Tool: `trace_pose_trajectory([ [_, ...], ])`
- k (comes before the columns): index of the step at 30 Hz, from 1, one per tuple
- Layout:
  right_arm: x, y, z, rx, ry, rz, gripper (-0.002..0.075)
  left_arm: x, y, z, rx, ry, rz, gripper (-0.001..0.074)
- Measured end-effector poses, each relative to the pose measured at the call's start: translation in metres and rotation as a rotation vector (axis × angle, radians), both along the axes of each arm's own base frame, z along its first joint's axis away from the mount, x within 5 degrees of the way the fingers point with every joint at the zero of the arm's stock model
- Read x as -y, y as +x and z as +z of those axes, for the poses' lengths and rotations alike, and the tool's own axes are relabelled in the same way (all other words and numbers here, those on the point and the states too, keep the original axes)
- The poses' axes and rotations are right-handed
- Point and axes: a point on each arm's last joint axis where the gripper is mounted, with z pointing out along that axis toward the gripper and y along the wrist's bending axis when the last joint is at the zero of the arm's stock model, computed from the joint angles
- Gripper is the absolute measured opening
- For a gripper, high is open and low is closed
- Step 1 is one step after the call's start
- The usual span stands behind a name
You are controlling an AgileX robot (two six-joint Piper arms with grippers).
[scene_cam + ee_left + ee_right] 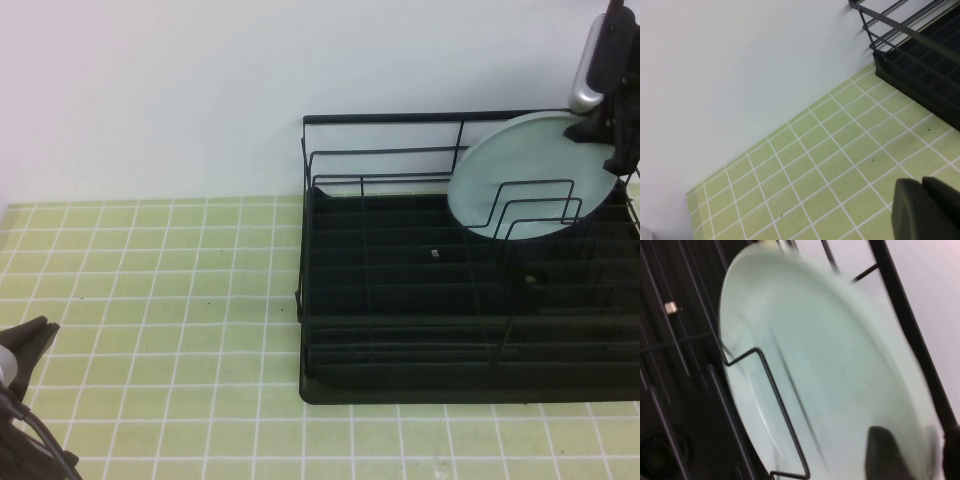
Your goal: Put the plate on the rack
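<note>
At the lower left of the frame the left hand [28,345] hangs closed and empty over the green tiled surface [180,300], parked, likely because one arm suffices here. Right of centre stands the black wire dish rack [400,392]. It holds only the pale green round plate [520,165], leaning on edge behind the wire dividers at the back right, which prop it. At the plate's upper right rim is the right hand [603,140]; whether it grips or has let go I cannot tell.
</note>
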Motion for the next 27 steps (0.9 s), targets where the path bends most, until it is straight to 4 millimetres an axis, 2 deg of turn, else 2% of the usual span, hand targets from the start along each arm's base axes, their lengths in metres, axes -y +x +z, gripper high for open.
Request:
trace_pose_trajectory([
  [4,-0.001,0.000,0.000,-0.006,0.021,-0.002,0.0362,0.000,0.000,0.000,0.001,0.001,0.000,0.0000],
  [6,-0.002,0.000,0.001,-0.008,0.035,-0.007,0.0384,0.000,0.000,0.000,0.001,0.001,0.000,0.0000],
  [9,-0.001,-0.003,0.014,0.032,0.044,-0.020,0.0398,0.000,0.000,0.000,0.001,0.001,0.000,0.0000],
  [15,0.002,-0.017,0.060,0.187,0.053,-0.065,0.0402,0.000,0.000,0.000,0.001,0.001,0.000,0.0000],
  [20,0.001,-0.044,0.106,0.281,0.087,-0.076,0.0402,0.001,0.000,0.002,0.017,-0.009,-0.015,0.0000],
  [27,-0.002,-0.092,0.172,0.359,0.358,-0.170,0.0364,0.002,0.000,0.002,0.021,-0.011,-0.018,0.0000],
])
